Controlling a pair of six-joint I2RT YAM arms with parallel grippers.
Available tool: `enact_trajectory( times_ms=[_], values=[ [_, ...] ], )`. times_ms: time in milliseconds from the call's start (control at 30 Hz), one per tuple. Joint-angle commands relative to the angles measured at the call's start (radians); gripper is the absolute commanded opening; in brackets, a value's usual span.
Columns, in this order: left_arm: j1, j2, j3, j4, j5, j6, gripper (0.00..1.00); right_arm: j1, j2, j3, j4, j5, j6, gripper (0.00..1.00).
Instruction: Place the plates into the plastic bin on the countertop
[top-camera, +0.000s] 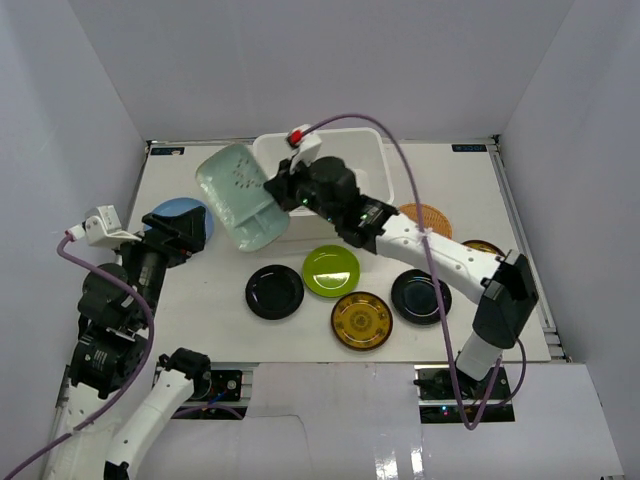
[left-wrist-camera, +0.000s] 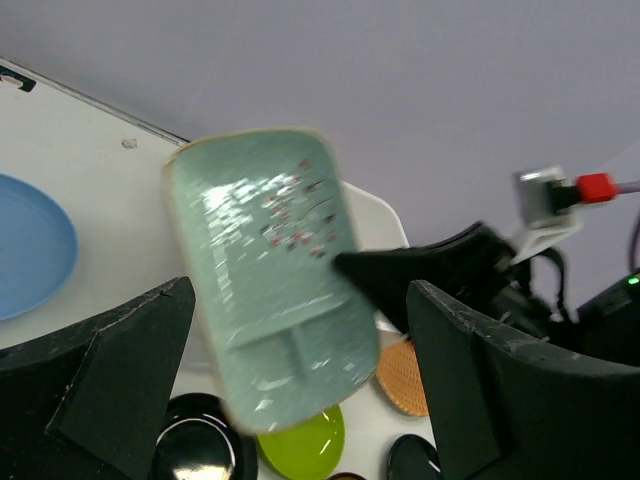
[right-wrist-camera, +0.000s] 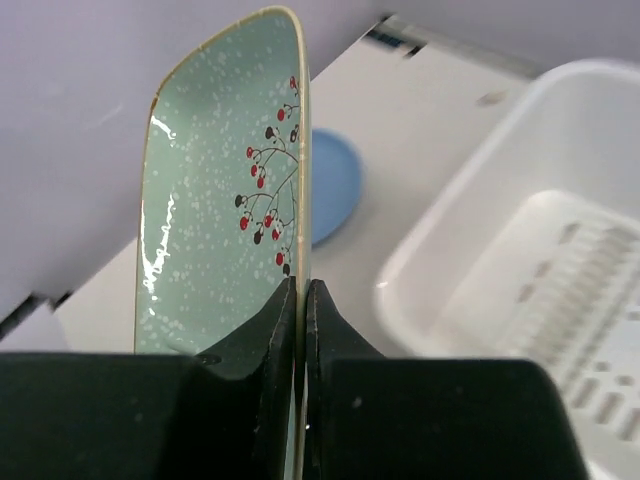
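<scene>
My right gripper (top-camera: 283, 190) is shut on the edge of a pale mint plate (top-camera: 240, 200) with a red berry pattern, holding it tilted in the air just left of the white plastic bin (top-camera: 378, 152). In the right wrist view the fingertips (right-wrist-camera: 303, 285) pinch the plate (right-wrist-camera: 220, 190) edge-on, with the bin (right-wrist-camera: 450, 235) to the right. My left gripper (top-camera: 185, 228) is open and empty beside the light blue plate (top-camera: 172, 210). In the left wrist view (left-wrist-camera: 300, 300) it faces the mint plate (left-wrist-camera: 270, 280).
On the countertop (top-camera: 200, 300) in front of the bin lie a black plate (top-camera: 274, 291), a lime green plate (top-camera: 331, 270), a gold-patterned plate (top-camera: 361, 320) and a second black plate (top-camera: 420, 296). An orange woven plate (top-camera: 428, 216) and another dark patterned plate (top-camera: 482, 246) lie under the right arm.
</scene>
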Motion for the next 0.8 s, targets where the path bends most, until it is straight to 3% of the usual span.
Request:
enact_trajectory(
  times_ms=[0,233,433,567,767],
  values=[
    [-0.002,0.051,0.015,0.035,-0.032,-0.027,0.98,-0.149,-0.103,-0.005,0.087,0.070,-0.028,0.08],
    [0.000,0.139,-0.138,0.075,-0.023,-0.168,0.98,-0.397,-0.068,0.073,0.112,-0.046,-0.124,0.08],
    [0.003,0.258,-0.259,0.072,-0.024,-0.286,0.98,-0.456,0.067,0.161,0.048,-0.241,-0.400,0.08],
    [0.023,0.335,-0.267,-0.001,-0.056,-0.344,0.98,-0.464,0.090,0.110,0.035,-0.356,-0.490,0.08],
    [0.196,0.320,-0.380,0.048,0.037,-0.363,0.98,-0.490,0.186,0.152,-0.018,-0.482,-0.487,0.08]
  ],
)
